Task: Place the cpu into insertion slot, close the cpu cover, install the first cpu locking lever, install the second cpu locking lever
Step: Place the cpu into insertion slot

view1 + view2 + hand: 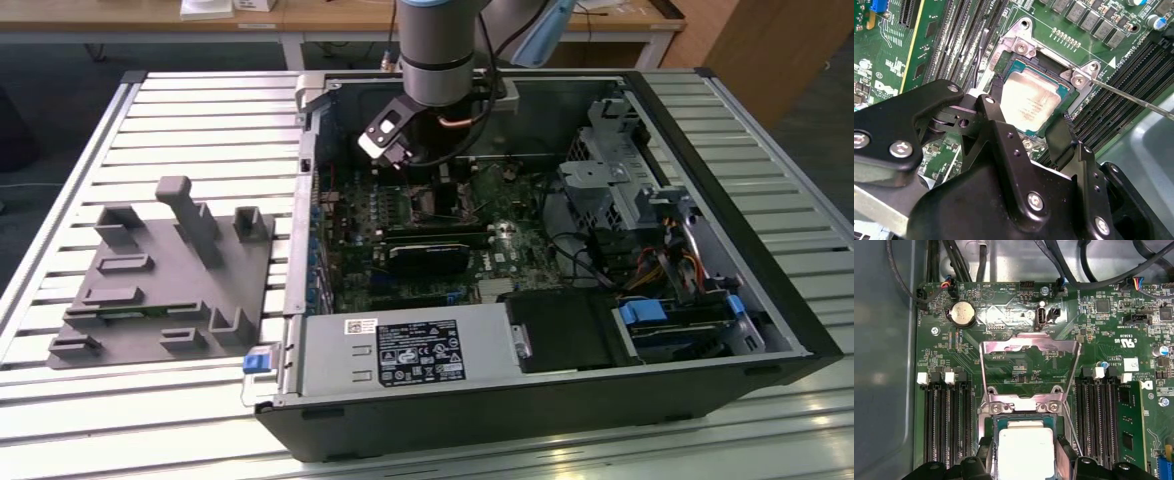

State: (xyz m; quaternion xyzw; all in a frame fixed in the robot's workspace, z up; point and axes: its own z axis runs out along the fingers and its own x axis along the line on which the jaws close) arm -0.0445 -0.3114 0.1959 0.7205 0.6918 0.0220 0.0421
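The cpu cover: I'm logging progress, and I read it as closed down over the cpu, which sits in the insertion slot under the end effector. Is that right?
Not quite: in the first wrist view the cpu cover stands swung open, off the cpu. The cpu does sit in the insertion slot under the end effector.

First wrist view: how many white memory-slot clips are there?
4. Two white clips on one side of the open cpu cover, two on its other side. Others may hide behind the gripper.
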